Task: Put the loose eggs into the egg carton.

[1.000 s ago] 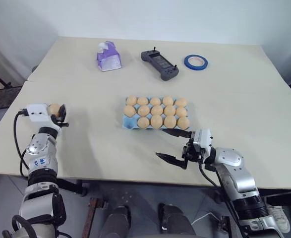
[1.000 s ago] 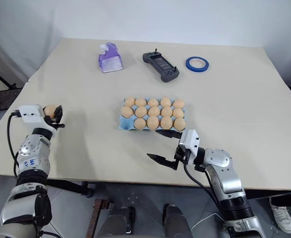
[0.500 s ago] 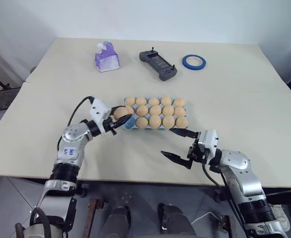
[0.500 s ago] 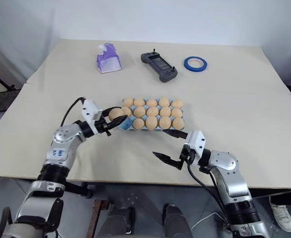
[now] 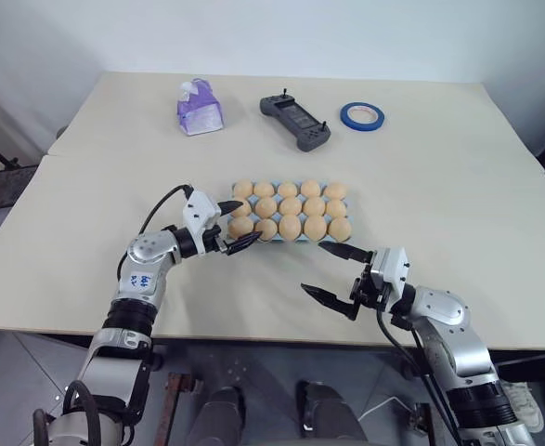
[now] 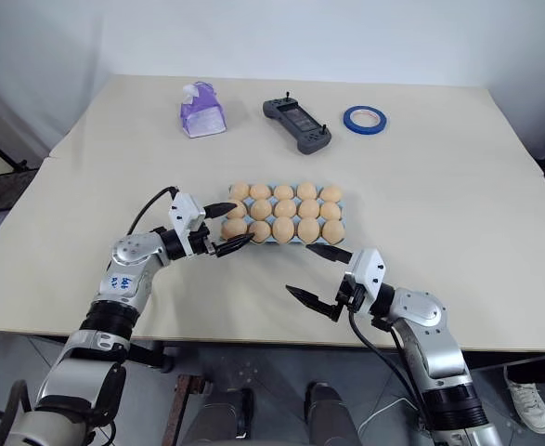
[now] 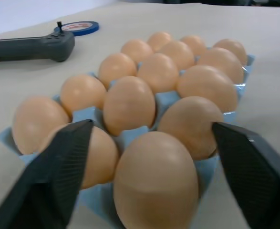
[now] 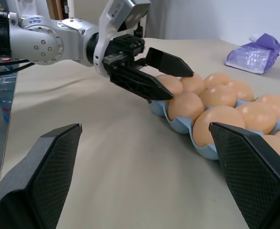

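The light blue egg carton [image 7: 169,102] lies mid-table, and tan eggs [image 5: 291,206] sit in its cups. My left gripper [image 5: 241,223] is level at the carton's left end and open. Its fingers [image 7: 58,162] stand on either side of the egg [image 7: 156,181] resting in the near left corner cup, with no grip on it. My right gripper [image 5: 313,268] hovers open and empty just in front of the carton's near right corner. The right wrist view looks along the carton [image 8: 178,125] at the left gripper [image 8: 171,78].
At the table's far side are a purple tissue pack [image 5: 201,107], a black handheld controller [image 5: 296,116] and a blue tape roll [image 5: 362,115]. The table's near edge runs just under my right gripper.
My left arm swung right from the table's left side with an egg, reached the carton's left end and opened. The egg now rests in the corner cup. The right gripper stayed put.
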Tool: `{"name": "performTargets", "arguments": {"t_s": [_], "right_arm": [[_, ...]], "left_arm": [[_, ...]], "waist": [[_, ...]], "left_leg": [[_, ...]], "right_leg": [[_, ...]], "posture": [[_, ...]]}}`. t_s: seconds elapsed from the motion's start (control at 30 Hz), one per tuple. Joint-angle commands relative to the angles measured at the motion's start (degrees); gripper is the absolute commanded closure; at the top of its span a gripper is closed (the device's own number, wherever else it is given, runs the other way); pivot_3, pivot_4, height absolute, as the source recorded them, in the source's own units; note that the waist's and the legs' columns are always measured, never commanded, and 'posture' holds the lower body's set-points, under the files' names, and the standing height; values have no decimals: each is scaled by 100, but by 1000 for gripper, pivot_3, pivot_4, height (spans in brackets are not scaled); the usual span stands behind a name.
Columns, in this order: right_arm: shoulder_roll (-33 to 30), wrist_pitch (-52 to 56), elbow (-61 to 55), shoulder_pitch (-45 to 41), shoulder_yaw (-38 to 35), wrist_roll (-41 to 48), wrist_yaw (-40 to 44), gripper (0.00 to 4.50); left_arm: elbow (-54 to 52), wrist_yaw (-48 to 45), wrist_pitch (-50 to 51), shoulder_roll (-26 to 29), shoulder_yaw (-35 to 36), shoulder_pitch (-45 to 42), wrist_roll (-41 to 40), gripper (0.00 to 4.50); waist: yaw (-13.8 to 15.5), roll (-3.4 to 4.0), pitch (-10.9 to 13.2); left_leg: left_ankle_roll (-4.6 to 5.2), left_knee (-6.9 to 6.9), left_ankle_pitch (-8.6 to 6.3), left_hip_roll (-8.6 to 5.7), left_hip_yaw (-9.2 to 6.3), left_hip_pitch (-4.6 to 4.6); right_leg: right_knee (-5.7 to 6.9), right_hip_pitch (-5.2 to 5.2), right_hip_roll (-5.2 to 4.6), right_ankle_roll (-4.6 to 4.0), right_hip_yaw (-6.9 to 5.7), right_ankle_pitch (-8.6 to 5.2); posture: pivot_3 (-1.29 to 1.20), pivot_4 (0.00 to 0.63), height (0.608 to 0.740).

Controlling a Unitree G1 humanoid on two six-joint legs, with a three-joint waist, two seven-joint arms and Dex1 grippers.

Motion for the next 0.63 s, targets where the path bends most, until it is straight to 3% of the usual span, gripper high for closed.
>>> {"name": "performTargets", "arguments": {"t_s": [0.03, 0.17, 0.3, 0.63], "right_arm": [[-147, -95, -175, 36, -204, 93, 53, 0], [-484, -105, 3, 24, -429, 148, 281, 0], [-632, -158, 298, -133, -566, 168, 443, 0], [-593, -206, 747, -589, -510, 185, 741, 0]], "left_arm": [[-503, -180, -5, 418, 274, 255, -111, 283], [-1053, -894, -147, 1247, 537, 1105, -306, 283], [-1507, -1083, -31, 1727, 777, 1859, -433, 283], [-2543, -566, 258, 1754, 1144, 2818, -444, 283]], "waist": [[-25, 0, 0], [-46, 0, 0], [-103, 0, 0], [-105, 0, 0]], "left_leg": [[-1, -1, -1, 4, 5, -2], [-1, -5, -2, 5, 24, -10], [4, -9, -4, 8, 26, -10], [-5, -17, -11, 22, 37, -16]], "right_leg": [[3, -9, 1, 0, 5, 0], [9, -29, -1, -2, 25, -1], [5, -33, -8, -7, 73, -4], [-1, -37, -16, -29, 71, -13]], "posture": [[0, 150, 740], [0, 150, 740], [0, 150, 740], [0, 150, 740]]}}
